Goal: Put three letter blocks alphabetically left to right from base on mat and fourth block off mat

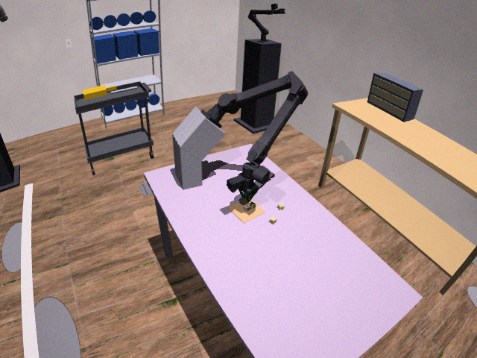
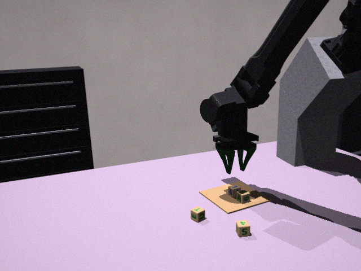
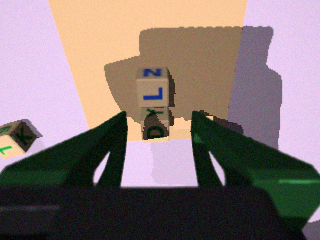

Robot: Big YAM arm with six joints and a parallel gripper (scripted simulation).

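A tan mat (image 2: 233, 198) lies on the lilac table. Two small wooden blocks stand close together on it. One has blue marks and shows an L on top in the wrist view (image 3: 155, 87); it is the rear block in the exterior view (image 2: 234, 189). The other has green marks (image 2: 243, 196) and lies at the mat's edge nearest my fingers. Two more blocks lie off the mat: one with a T on top (image 2: 197, 214) and one with a 4 on top and an S on its side (image 2: 242, 227). My gripper (image 2: 236, 169) hovers above the two mat blocks, fingers apart and empty.
A grey slanted robot base (image 1: 194, 150) stands at the table's far end. The arm's shadow falls across the mat and the table to its right. One off-mat block shows at the left edge of the wrist view (image 3: 20, 137).
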